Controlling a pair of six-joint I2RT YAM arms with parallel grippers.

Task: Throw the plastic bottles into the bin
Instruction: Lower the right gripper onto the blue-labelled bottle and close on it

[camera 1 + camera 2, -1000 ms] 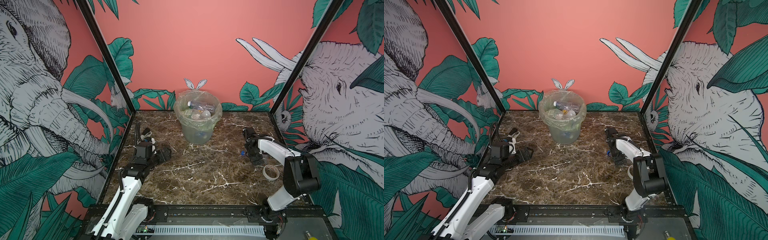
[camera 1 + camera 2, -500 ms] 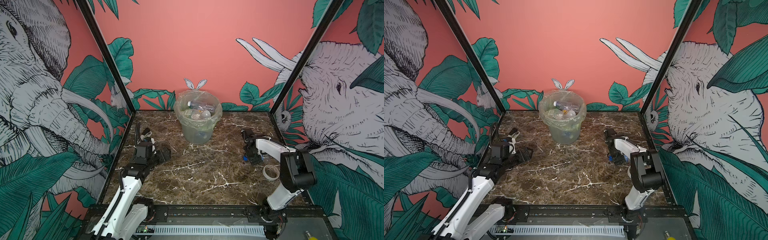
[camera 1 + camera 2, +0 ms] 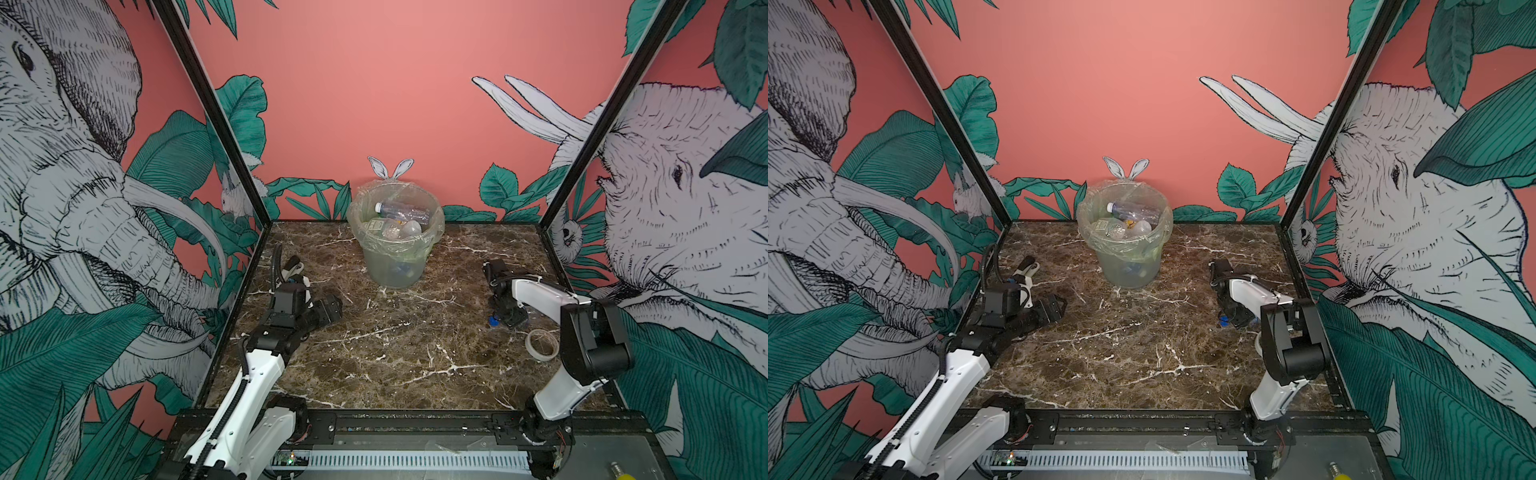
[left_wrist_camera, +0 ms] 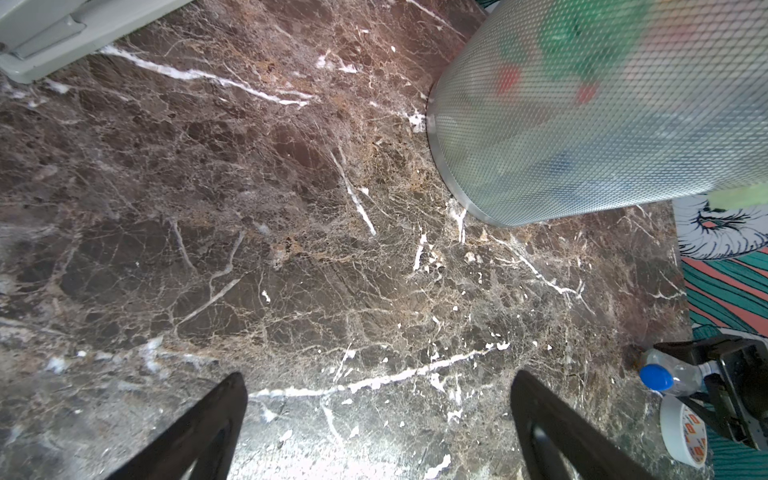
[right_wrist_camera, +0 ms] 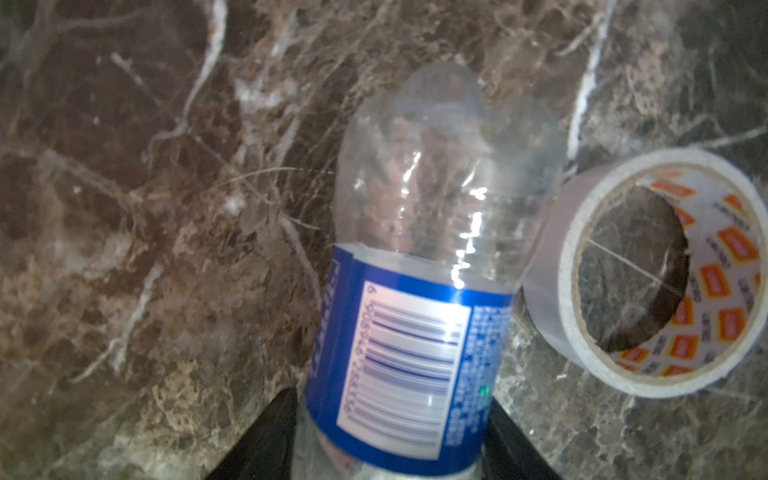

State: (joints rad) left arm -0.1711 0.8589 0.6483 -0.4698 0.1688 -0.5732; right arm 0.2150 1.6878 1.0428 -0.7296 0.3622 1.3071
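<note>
Table (image 3: 395, 365): dark marble, mostly bare.

Bin (image 3: 392, 270): back centre, lined. It holds several bottles (image 3: 401, 212); the top one is clear with a white cap and lies across the pile.

Left gripper (image 4: 378, 377): low at the left side, jaws wide, nothing between them.

Right gripper (image 5: 391, 398): down at the right side of the table, jaws narrow and pressed to either flank of a bottle (image 5: 436, 187). This is the only one I see on the table. It is clear, lies on its side and is well apart from the bin.

Tape (image 5: 548, 249): a roll lying flat just beside the bottle's base end. Touching or a hair apart, cannot tell.

Cap (image 3: 493, 321): blue, pointing toward table centre.

Step in hand, as I judge it: secure the grip, then lift.
- The wall is thin and will likely dent, so squeeze only until it stops slipping.
- Lift straight up before swinging, or the base may drag the tape along.
- The grip looks to sit toward the cap end, so expect the base to droop. Carry it high over the rim and release above the opening.

Label (image 5: 399, 361): blue band with a white barcode panel. The digits and small print are too blurred to read. The tape core shows orange blocks with tiny print, also unreadable.
</note>
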